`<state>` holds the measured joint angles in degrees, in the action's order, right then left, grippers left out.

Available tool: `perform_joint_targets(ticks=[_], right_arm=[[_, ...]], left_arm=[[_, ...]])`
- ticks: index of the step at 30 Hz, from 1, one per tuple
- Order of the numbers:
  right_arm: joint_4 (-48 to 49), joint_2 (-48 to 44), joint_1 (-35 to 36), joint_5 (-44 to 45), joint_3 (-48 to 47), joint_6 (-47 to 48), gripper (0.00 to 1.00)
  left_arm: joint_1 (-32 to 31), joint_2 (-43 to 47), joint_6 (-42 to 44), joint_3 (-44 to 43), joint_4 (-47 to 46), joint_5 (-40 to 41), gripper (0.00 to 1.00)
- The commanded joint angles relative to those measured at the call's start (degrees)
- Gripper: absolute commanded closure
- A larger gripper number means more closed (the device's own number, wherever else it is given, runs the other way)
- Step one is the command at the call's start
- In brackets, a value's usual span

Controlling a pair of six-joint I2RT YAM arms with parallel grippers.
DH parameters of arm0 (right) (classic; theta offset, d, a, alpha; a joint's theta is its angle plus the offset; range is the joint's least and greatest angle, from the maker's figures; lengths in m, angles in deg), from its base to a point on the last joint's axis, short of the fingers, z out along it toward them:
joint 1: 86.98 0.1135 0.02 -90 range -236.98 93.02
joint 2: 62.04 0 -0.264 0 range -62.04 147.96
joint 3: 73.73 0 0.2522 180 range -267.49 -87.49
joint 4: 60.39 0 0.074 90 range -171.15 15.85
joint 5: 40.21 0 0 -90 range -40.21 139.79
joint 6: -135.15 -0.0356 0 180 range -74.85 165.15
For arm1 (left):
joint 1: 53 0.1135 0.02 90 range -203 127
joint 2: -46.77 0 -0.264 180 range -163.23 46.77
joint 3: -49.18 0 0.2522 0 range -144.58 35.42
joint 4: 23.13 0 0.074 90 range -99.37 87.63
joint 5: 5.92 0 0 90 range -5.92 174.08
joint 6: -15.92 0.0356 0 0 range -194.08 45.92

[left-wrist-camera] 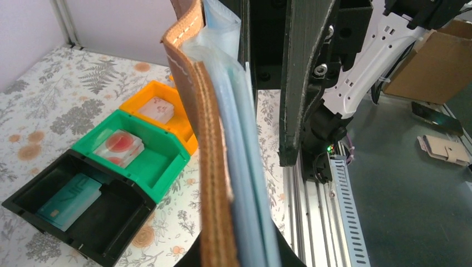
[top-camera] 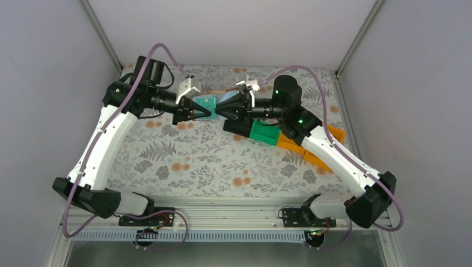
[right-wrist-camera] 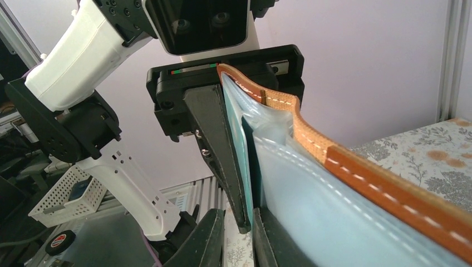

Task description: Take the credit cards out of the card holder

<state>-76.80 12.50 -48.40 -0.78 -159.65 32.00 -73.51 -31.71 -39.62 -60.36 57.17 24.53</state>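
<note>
The left claw (top-camera: 206,114) clamps the card holder (left-wrist-camera: 214,183) aloft; the right claw (top-camera: 221,110), jaws narrow at its pockets, grip unclear, must likely pinch a credit card and pull.

Floral table (top-camera: 183,161) carries black bin (left-wrist-camera: 119,219), green bin (left-wrist-camera: 161,167), orange bin (left-wrist-camera: 167,92) (touching).

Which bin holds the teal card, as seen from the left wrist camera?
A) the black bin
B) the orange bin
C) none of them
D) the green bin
A: the teal card lies flat inside the black bin, the bin nearest that camera.
</note>
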Motion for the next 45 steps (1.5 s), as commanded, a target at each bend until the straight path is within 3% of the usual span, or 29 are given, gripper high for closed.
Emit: perform_joint_targets(ticks=[1, 7, 18, 23, 25, 29, 32, 36, 39, 40, 42, 45], right_arm=[[0.3, 1.2, 1.3, 0.8, -1.3, 2.6, 0.83], [7.1, -5.7, 3.2, 0.5, 5.8, 3.3, 0.8], [14.5, -7.0, 8.3, 11.5, 9.9, 0.7, 0.72], [15.1, -6.3, 7.4, 21.9, 8.8, -10.6, 0.67], [16.0, -8.0, 7.4, 27.6, 10.2, -16.2, 0.66], [3.7, -12.0, 7.4, 47.8, 10.7, -19.5, 0.62], [-1.2, -12.4, 7.8, 52.5, 10.9, -19.3, 0.63], [-1.5, -10.2, 9.2, 48.8, 10.3, -15.5, 0.62], [4.0, -7.2, 11.0, 37.2, 9.4, -9.5, 0.62], [7.5, -5.9, 11.6, 31.1, 9.5, -7.4, 0.62], [15.6, -2.3, 12.4, 17.6, 9.5, -5.0, 0.61], [27.5, 1.4, 12.5, 9.0, 10.0, -7.3, 0.64]], left_arm=[[-2.0, 1.0, -1.4, -0.5, -3.1, -4.6, 0.98], [-1.9, 0.9, -9.9, -0.2, -9.6, 4.2, 0.98], [-1.9, 0.8, -9.7, -0.8, -9.3, 3.5, 0.98], [-1.9, 1.1, -11.1, -0.8, -10.4, 5.9, 0.98], [-1.9, 1.2, -13.4, -0.7, -11.9, 11.0, 0.97], [-1.9, 1.0, -18.4, -0.3, -14.8, 29.3, 0.98], [-1.9, 0.2, -18.1, 0.9, -17.4, 44.6, 0.98], [-1.9, -0.4, -15.3, 5.7, -23.8, 60.8, 0.98], [-2.0, -1.0, -14.6, 6.0, -24.8, 63.6, 0.98], [-1.9, -1.1, -14.5, 5.4, -23.9, 60.8, 0.97], [-1.9, -0.9, -14.0, 4.4, -21.5, 47.6, 0.98], [-2.0, -0.5, -14.2, 3.2, -18.2, 29.2, 0.97]])
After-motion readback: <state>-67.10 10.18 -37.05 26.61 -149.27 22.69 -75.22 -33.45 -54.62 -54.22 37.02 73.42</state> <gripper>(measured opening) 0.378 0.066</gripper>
